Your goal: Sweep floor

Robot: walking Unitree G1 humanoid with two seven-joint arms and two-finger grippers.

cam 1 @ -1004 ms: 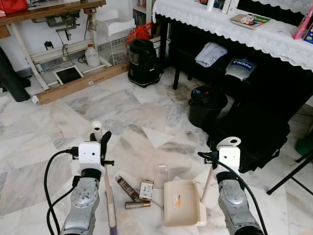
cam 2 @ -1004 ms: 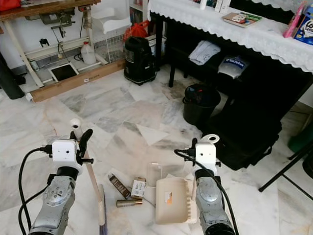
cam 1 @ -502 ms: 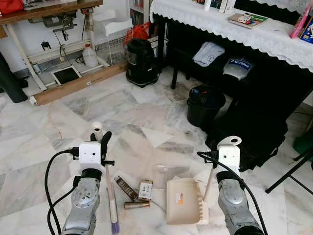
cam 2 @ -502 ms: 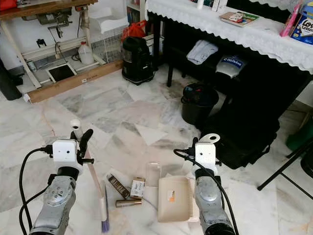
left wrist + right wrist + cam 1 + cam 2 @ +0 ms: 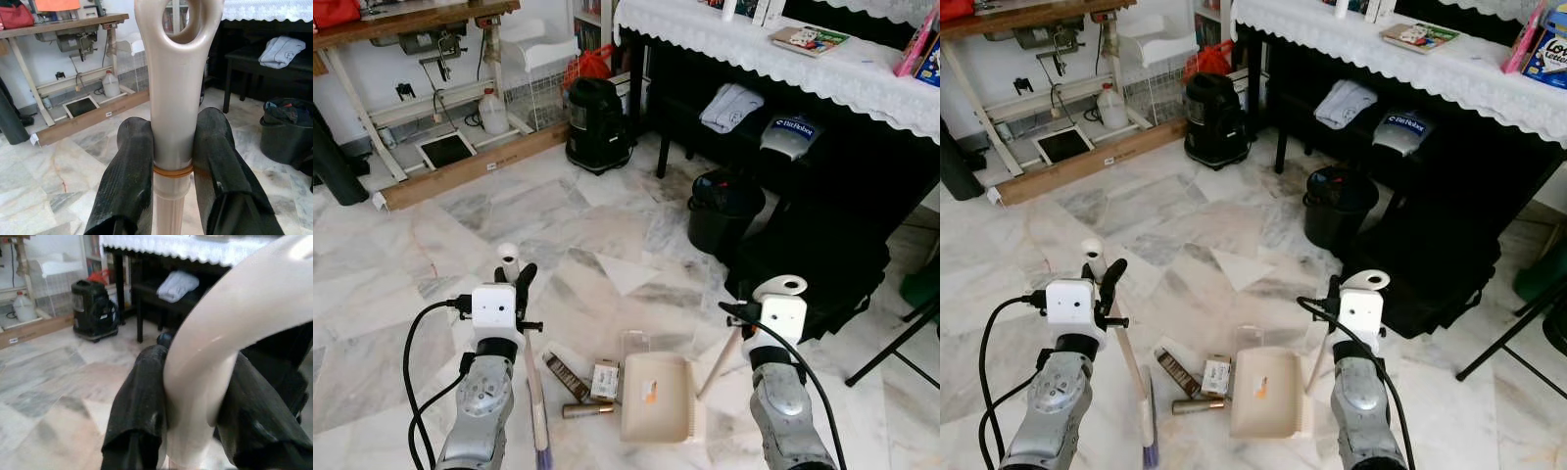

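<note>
Gripping the broom (image 5: 532,392) with my left gripper (image 5: 171,161), I am clamping both black fingers (image 5: 129,181) against its beige handle just below the loop at its end. The handle is slanting down to the marble floor (image 5: 460,235), and its purple bristles are touching the tiles at about 6 o'clock from that gripper.

My right gripper (image 5: 195,406) is closing around the pale handle of the dustpan (image 5: 656,397), with fingers (image 5: 142,411) pressing on either side of it. The pan is held just above the floor at roughly 8 o'clock from my right wrist, between my two arms, with its handle rising at a tilt toward the gripper.

Litter is lying just beside the pan on its 9 o'clock side: a small box (image 5: 605,379), a dark bar (image 5: 567,376), a brown tube (image 5: 587,410) and a clear plastic piece (image 5: 634,341) touching the pan's far edge. The broom is standing just past the litter, at 9 o'clock from it.

Farther off, at 12 o'clock, a black vacuum (image 5: 597,125) is sitting on the floor, and a black bin (image 5: 726,209) is standing at 1 o'clock beside a lace-covered counter (image 5: 822,69).
</note>
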